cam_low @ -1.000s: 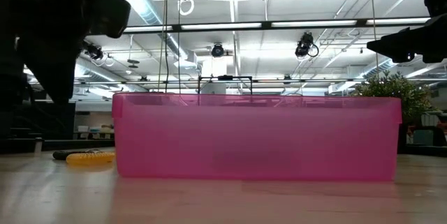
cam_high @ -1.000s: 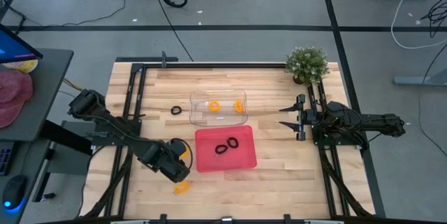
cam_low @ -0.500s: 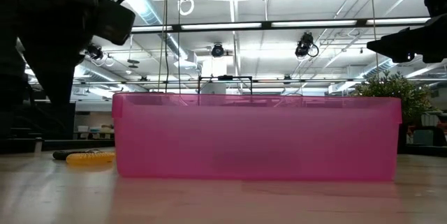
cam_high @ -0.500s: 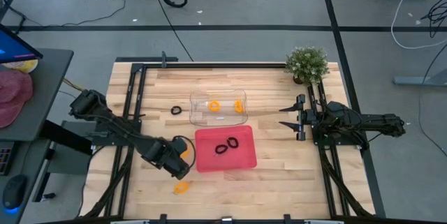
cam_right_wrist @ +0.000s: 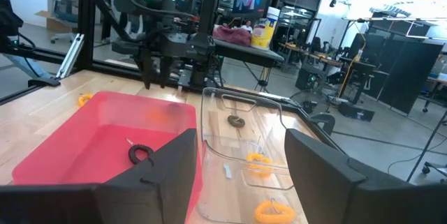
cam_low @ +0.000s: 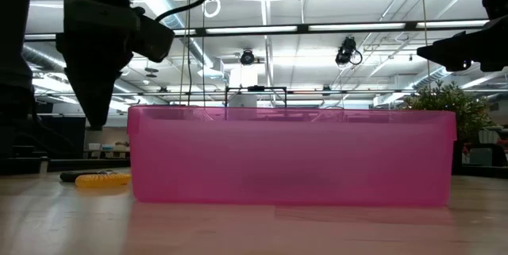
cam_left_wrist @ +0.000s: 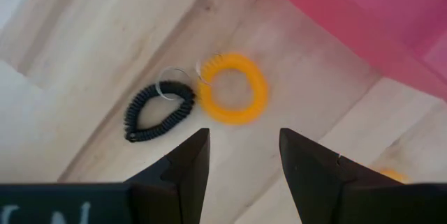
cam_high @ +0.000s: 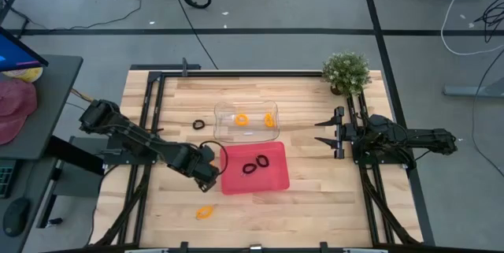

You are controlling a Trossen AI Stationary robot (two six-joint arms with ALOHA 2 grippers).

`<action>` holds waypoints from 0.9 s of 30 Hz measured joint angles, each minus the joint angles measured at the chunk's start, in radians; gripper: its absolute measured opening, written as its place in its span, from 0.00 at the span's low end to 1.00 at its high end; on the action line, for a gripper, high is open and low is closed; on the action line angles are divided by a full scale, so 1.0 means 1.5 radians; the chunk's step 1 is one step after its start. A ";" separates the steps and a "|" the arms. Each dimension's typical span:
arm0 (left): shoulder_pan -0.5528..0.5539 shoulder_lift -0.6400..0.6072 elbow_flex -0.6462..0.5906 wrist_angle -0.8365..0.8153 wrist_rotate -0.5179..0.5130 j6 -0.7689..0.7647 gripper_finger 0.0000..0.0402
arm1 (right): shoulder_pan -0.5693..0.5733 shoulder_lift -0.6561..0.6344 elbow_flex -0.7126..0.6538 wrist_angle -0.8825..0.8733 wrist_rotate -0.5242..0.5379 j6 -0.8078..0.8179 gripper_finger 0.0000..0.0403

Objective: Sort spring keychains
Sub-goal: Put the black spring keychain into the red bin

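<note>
Beside the pink tray's (cam_high: 272, 180) left wall, my left gripper (cam_high: 209, 176) hangs open and points down. A black spring keychain (cam_left_wrist: 159, 111) and an orange one (cam_left_wrist: 232, 98) lie side by side on the wood below its fingers (cam_left_wrist: 241, 137), untouched. Another orange keychain (cam_high: 205, 212) lies nearer the front edge, and a black one (cam_high: 198, 124) lies left of the clear tray (cam_high: 224, 131). The pink tray holds black keychains (cam_high: 253, 165); the clear tray holds two orange ones (cam_high: 242, 119). My right gripper (cam_high: 321, 130) waits open and level at the right side.
A small potted plant (cam_high: 346, 72) stands at the far right corner. Black frame rails (cam_high: 150, 111) run along the table's left and right sides. Bare wood lies in front of the pink tray and to the clear tray's right.
My left gripper has swung toward the far edge and a little right, away from the front orange keychain and up to the pink tray's left wall, rolling somewhat about its own axis. Its fingers have stayed open. The front orange keychain now lies fully uncovered.
</note>
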 joint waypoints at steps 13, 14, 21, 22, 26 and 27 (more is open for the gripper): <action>0.041 0.000 0.000 -0.012 0.000 0.056 0.44 | 0.000 0.000 0.000 0.000 0.000 0.000 0.55; 0.044 0.000 0.000 -0.013 0.000 0.057 0.44 | 0.000 0.000 0.000 0.000 0.000 0.000 0.55; 0.055 0.000 0.000 -0.016 0.000 0.058 0.44 | 0.000 0.000 0.000 0.000 0.000 0.000 0.55; 0.055 0.000 0.000 -0.016 0.000 0.056 0.44 | 0.000 0.000 0.000 0.000 0.000 0.000 0.55; 0.055 0.000 0.000 -0.018 -0.004 0.055 0.44 | 0.000 0.000 0.000 0.000 0.000 0.000 0.55; 0.055 0.000 0.000 -0.019 -0.005 0.055 0.44 | 0.000 0.000 0.000 0.000 0.000 0.000 0.55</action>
